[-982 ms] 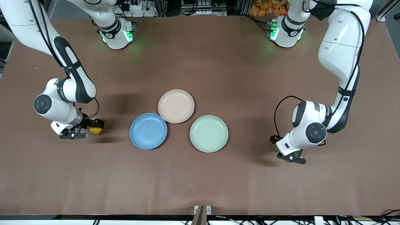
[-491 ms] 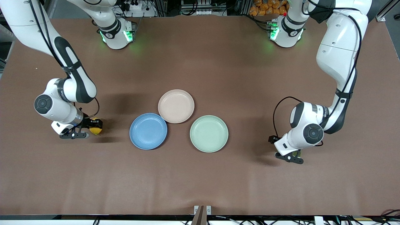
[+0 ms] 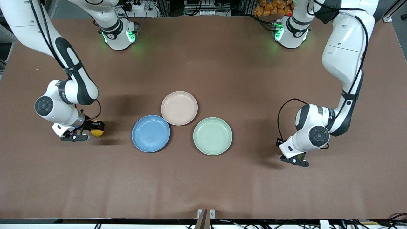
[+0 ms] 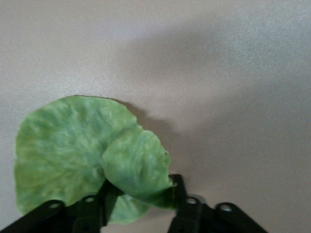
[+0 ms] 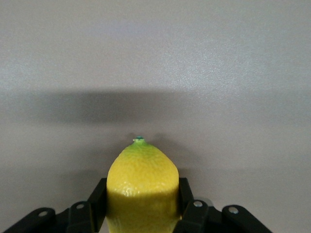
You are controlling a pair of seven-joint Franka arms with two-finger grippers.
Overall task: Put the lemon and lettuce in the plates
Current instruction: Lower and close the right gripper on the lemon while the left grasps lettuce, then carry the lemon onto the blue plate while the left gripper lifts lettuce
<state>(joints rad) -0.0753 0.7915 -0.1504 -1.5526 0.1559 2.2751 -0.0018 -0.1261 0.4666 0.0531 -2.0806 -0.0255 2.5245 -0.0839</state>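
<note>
Both arms reach low to the table. The right gripper (image 3: 95, 129) is clamped on the lemon (image 3: 98, 132) at the right arm's end, as half a second ago. The left gripper (image 4: 141, 206) is closing on a raised fold of the lettuce (image 4: 87, 155) at the left arm's end; its wrist has shifted slightly. The blue plate (image 3: 150, 133), beige-pink plate (image 3: 179, 108) and mint-green plate (image 3: 212, 136) hold nothing.

Both arms are glossy white with black joint bands, black cables, green-lit bases and black fingers (image 5: 187, 206).
</note>
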